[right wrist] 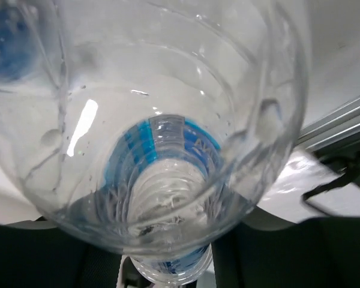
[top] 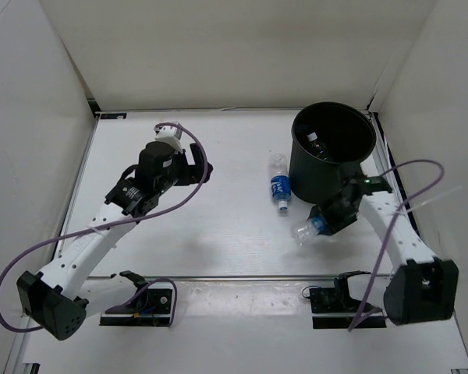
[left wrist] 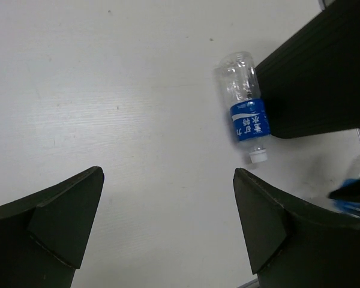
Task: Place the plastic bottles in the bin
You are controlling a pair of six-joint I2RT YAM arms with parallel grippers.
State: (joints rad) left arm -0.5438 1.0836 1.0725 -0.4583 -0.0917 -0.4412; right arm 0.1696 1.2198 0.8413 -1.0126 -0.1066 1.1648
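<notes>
The black bin [top: 333,153] stands at the back right; a clear bottle [top: 315,142] lies inside it. The bin's wall also shows in the left wrist view [left wrist: 324,72]. A clear bottle with a blue label [top: 278,182] lies on the table against the bin's left side, white cap toward me; it shows in the left wrist view [left wrist: 245,108]. My right gripper [top: 325,220] is shut on another clear blue-label bottle [top: 307,231], held above the table in front of the bin; its base fills the right wrist view [right wrist: 162,132]. My left gripper [top: 189,165] is open and empty, left of the lying bottle.
White walls enclose the table on the left, back and right. A purple cable [top: 195,144] loops off the left arm, another [top: 405,167] off the right arm. The arm bases [top: 140,300] sit at the near edge.
</notes>
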